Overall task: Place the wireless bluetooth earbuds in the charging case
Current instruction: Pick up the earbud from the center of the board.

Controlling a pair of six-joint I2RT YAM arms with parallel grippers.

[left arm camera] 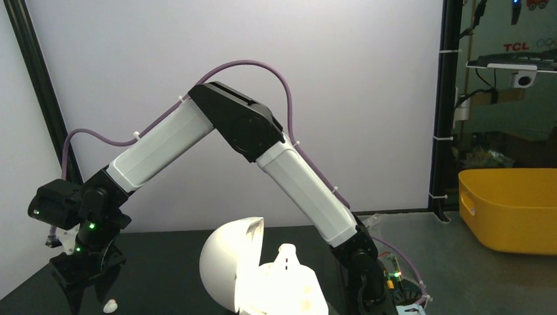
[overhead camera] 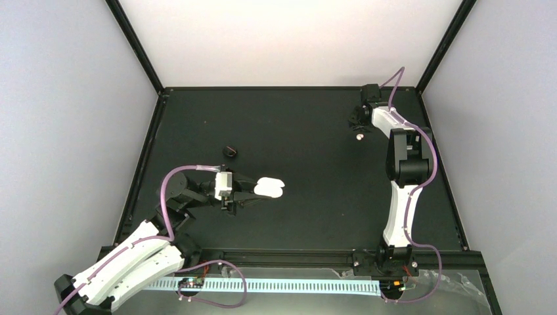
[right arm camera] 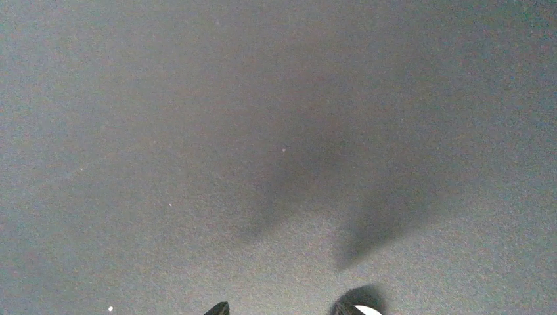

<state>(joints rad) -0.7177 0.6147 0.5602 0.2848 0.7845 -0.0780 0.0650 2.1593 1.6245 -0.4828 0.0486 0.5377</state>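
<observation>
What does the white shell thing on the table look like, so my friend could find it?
On the black table, find the left gripper near the middle. At its tip is the glossy white oval charging case, hinged open like a clam. It is white and two-lobed, unlike the small black round puck farther back and the tiny pale bit by the right gripper.

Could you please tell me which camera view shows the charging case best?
The left wrist view: the charging case fills its lower middle, lid open, though glare washes out detail. The top external view shows it only as a small white two-lobed shape at the left gripper. The right wrist view does not show it.
</observation>
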